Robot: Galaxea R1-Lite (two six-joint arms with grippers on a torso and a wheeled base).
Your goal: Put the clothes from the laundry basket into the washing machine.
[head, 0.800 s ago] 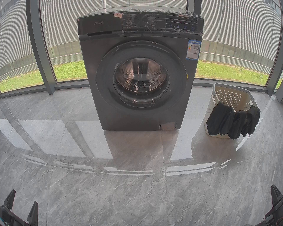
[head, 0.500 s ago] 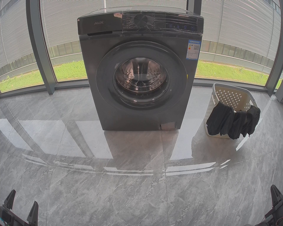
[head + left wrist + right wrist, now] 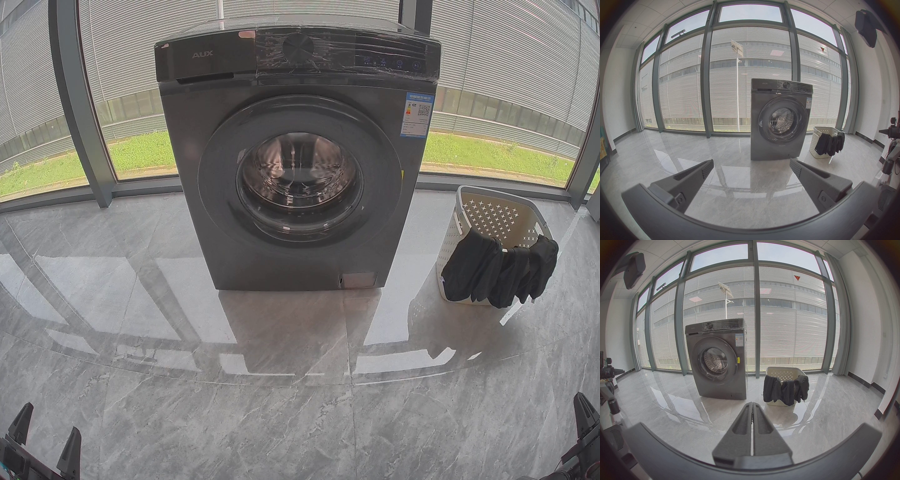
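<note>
1. Two empty grippers: your left gripper has its fingers spread wide around nothing, and your right gripper has its fingers pressed together, also holding nothing.
2. The clothes hang over the near rim of the laundry basket, well ahead of the right fingers and well apart from them. Reach in with those fingers closed and you will likely shove the cloth or tip the light basket instead of gripping.
3. The washing machine stands ahead, between both sets of fingers, and its door looks shut. Carry clothes there first and they have nowhere to go.
4. A draped garment may trail on the glossy floor or slip from a shallow pinch.
</note>
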